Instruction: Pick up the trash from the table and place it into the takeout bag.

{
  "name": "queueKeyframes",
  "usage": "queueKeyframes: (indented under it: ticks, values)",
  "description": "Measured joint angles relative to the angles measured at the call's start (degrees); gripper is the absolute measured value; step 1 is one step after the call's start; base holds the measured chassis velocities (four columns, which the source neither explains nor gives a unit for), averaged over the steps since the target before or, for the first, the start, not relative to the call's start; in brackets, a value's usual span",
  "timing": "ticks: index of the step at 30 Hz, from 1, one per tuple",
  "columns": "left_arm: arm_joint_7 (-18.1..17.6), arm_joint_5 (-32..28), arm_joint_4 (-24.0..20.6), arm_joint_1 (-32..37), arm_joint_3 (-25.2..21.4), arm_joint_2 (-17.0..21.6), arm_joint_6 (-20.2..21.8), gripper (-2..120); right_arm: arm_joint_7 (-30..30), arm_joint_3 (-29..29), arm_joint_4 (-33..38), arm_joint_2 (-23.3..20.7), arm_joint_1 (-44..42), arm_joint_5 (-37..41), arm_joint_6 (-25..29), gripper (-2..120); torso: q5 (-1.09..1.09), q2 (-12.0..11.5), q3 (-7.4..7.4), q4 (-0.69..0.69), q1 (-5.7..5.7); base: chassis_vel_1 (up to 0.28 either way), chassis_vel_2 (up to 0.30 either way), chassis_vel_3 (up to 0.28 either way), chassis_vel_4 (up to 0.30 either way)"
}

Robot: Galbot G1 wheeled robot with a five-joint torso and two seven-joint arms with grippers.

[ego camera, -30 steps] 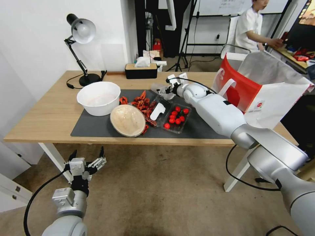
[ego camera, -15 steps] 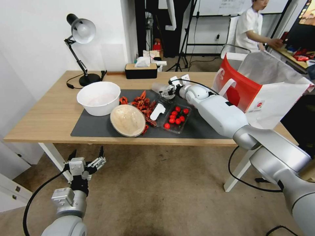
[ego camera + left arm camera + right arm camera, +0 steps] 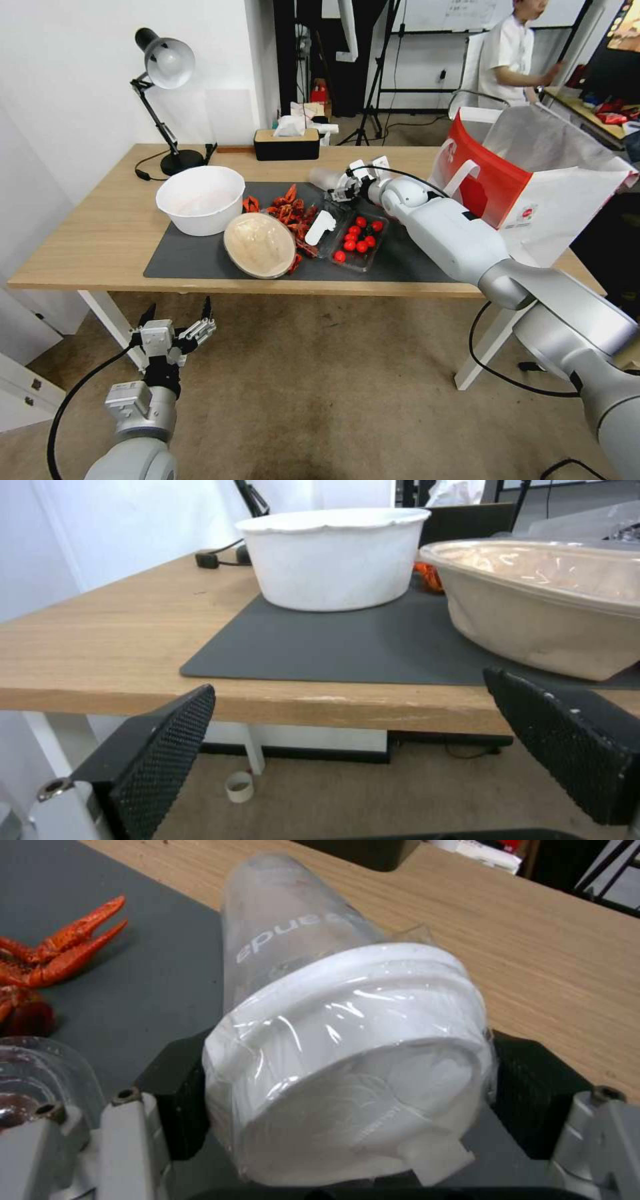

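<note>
Over the last second our right gripper (image 3: 344, 189) has come down a little and started closing on the clear plastic cup with white lid (image 3: 333, 1040) at the far edge of the dark grey mat (image 3: 200, 257). Its black pads (image 3: 533, 1100) are pressed against both sides of the lid end, the cup lying sideways, so we judge the grasp almost secure and the lift yet to start.

Our red-and-white paper takeout bag (image 3: 487, 180) stands open to the right, near the arm. Between cup and bag lies bare tabletop; the clear tray of cherry tomatoes (image 3: 360, 240) and the red crayfish shells (image 3: 290, 210) sit just below the path. Our left gripper (image 3: 175, 328) is held spread open in front of the wooden table (image 3: 87, 240), facing the round tan bowl (image 3: 553, 605) and the big white bowl (image 3: 333, 560).
</note>
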Motion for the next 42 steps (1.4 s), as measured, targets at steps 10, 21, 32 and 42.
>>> queueKeyframes:
  ticks: [10, 21, 32, 42]
  values:
    - [-0.03, 0.09, -0.27, 0.02, 0.11, 0.01, 0.0, 100, -0.17, 0.21, 1.9, -1.32, -0.09, 0.74, 0.11, 77, 0.0, -0.01, 0.0, 0.0, 0.0, 0.0, 0.0, 0.0, 0.0]
    - [-0.04, 0.25, -0.8, 0.08, 0.25, -0.04, 0.13, 100, 1.58, 2.41, 12.44, -7.32, -1.42, 2.82, 0.61, 77, 0.01, -0.01, 0.0, -0.01, 0.0, 0.0, 0.0, 0.0, 0.0]
    - [-0.06, 0.77, -2.05, 0.75, 0.3, -0.19, 0.34, 100, 5.1, 2.89, 29.48, -13.63, -5.15, 5.9, 0.62, 77, 0.01, 0.0, 0.0, -0.01, 0.0, 0.0, 0.0, 0.0, 0.0]
    - [-0.19, 0.72, -2.94, 1.64, -0.07, -0.22, 0.34, 100, 13.92, 8.15, 41.8, -17.69, -9.59, 7.69, 0.62, 77, 0.01, 0.0, 0.0, 0.0, 0.0, 0.0, 0.0, 0.0, 0.0]
